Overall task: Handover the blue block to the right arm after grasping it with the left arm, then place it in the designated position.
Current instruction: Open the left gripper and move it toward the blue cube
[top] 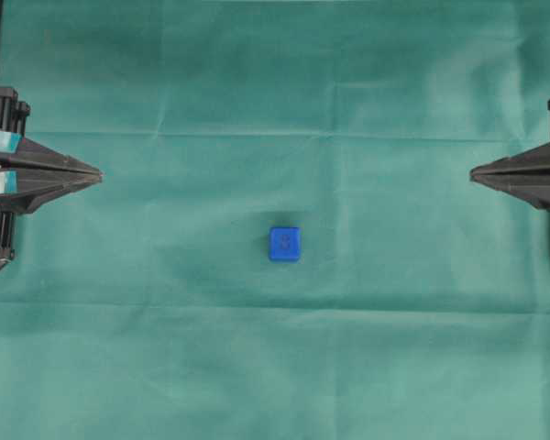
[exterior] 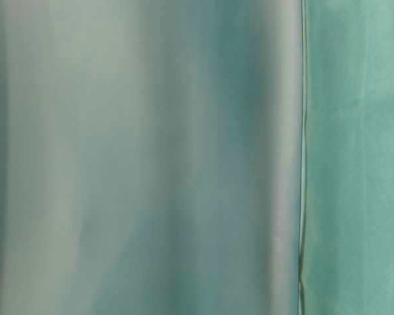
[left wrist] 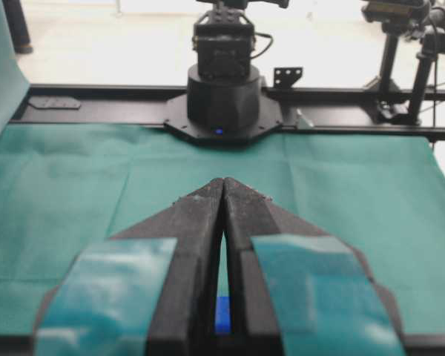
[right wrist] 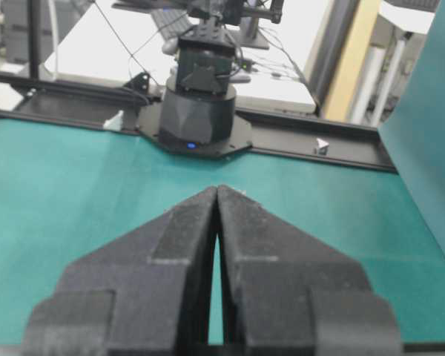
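The blue block (top: 284, 243) sits by itself on the green cloth (top: 275, 367), near the middle of the table. It has a faint dark mark on its top face. No box, bowl or tray shows in any view, so the block lies right on the cloth. The left gripper (top: 99, 174) is at the left edge in the view from above, and its two pointy fingers are pressed together with nothing between them. It has teal pads (left wrist: 107, 293) on it. The right gripper (top: 473, 172) is at the right edge, all black, and its fingers are pressed together too, holding nothing. The block is well apart from both, about halfway between them and a little nearer the bottom of that view than the tips.
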